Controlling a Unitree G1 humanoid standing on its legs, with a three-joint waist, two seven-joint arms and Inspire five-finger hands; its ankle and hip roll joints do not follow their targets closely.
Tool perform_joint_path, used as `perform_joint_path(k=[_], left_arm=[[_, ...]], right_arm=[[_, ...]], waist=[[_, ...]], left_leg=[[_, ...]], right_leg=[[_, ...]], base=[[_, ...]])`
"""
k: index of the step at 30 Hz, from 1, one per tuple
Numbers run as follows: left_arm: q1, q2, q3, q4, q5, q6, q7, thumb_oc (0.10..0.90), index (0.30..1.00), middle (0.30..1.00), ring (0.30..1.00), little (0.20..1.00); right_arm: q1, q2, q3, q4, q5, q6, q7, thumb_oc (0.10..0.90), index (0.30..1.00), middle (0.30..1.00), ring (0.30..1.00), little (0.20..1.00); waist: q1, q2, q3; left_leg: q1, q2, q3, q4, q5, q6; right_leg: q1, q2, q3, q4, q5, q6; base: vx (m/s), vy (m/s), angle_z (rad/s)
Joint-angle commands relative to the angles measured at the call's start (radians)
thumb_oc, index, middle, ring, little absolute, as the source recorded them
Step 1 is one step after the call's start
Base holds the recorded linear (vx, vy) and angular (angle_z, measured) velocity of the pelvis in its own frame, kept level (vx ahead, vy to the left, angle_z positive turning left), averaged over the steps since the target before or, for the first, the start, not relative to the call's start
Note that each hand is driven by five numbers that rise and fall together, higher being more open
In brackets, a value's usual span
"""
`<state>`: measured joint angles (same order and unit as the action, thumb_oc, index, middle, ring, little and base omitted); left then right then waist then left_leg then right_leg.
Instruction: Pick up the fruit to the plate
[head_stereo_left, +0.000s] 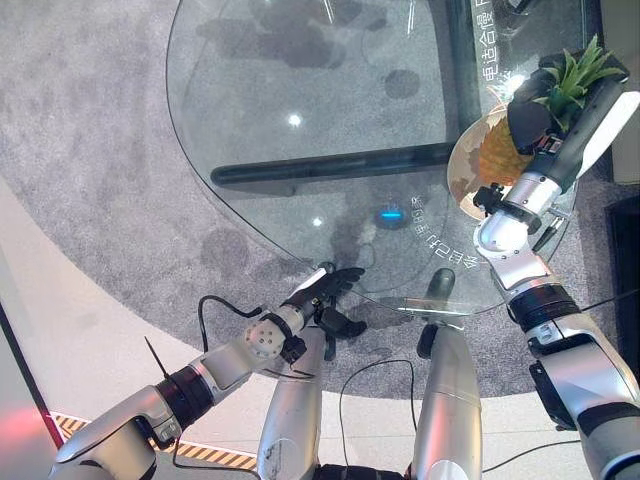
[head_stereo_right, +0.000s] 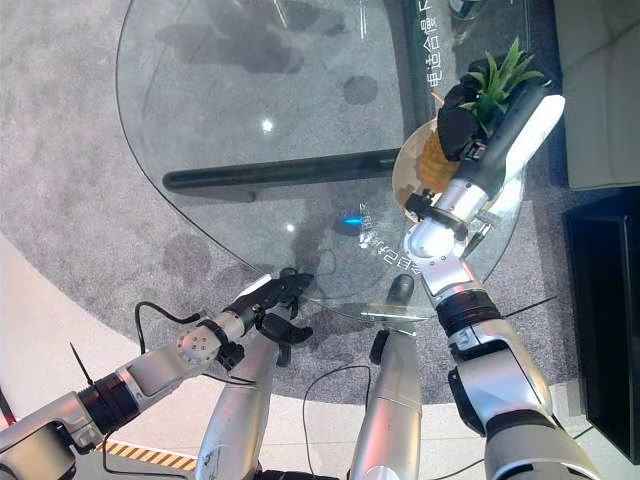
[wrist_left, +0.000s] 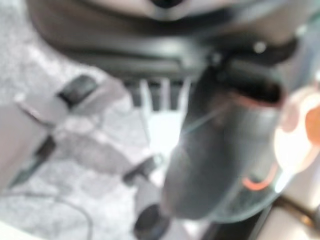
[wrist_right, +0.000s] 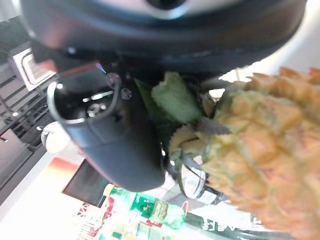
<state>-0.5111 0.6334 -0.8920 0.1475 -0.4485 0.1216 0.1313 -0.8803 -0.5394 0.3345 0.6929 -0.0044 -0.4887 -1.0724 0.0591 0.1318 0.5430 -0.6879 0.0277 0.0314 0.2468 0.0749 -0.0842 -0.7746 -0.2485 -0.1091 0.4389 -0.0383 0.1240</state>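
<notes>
— Over the plate (head_stereo_left: 462, 178) at the glass table's (head_stereo_left: 300, 90) right edge, what's the right hand (head_stereo_left: 530, 118) doing?
— Its fingers are curled round the pineapple (head_stereo_left: 503, 150) near the leafy crown, with the fruit's body over the plate. Whether it touches the plate, I can't tell.
— And the left hand (head_stereo_left: 322, 292)?
— At the table's near rim, holding nothing; fingers look fairly straight and close together, thumb apart, though its wrist view is blurred.

Gripped pineapple (head_stereo_left: 503, 150) over plate (head_stereo_left: 462, 160)
</notes>
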Motion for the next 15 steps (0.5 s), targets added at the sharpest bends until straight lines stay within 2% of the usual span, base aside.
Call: perform_joint_path(k=[1,9,15], left_arm=[[0.049,-0.021,-0.013,-0.12,-0.006,-0.071,0.008,0.8,0.9,0.9,0.9,0.9],[0.058,-0.035,-0.016,-0.111,0.003,-0.081,0.018,0.8,0.9,0.9,0.9,0.9],[0.045,-0.038,-0.025,-0.105,-0.003,-0.078,0.039,0.8,0.9,0.9,0.9,0.9]], right_arm=[[-0.13,-0.089,-0.015,-0.132,-0.111,-0.114,-0.091,0.1,0.3,0.3,0.3,0.2],[-0.126,-0.098,-0.007,-0.162,-0.211,-0.06,-0.101,0.1,0.3,0.3,0.3,0.2],[-0.137,-0.115,0.023,-0.129,-0.247,-0.056,-0.112,0.1,0.3,0.3,0.3,0.2]], waist=[[-0.017,0.059,-0.023],[-0.019,0.059,-0.023],[-0.019,0.068,-0.023]], left_leg=[[-0.051,-0.139,0.075,0.127,-0.134,0.062],[-0.084,-0.141,0.072,0.142,-0.136,0.066],[-0.118,-0.143,0.072,0.144,-0.129,0.067]], right_leg=[[0.011,0.121,-0.087,-0.088,0.029,-0.024],[-0.024,0.116,-0.082,-0.072,0.031,-0.021],[-0.06,0.115,-0.08,-0.065,0.034,-0.021]], base=[[0.0,0.0,0.0],[0.0,0.002,0.01],[0.0,0.002,0.01]])
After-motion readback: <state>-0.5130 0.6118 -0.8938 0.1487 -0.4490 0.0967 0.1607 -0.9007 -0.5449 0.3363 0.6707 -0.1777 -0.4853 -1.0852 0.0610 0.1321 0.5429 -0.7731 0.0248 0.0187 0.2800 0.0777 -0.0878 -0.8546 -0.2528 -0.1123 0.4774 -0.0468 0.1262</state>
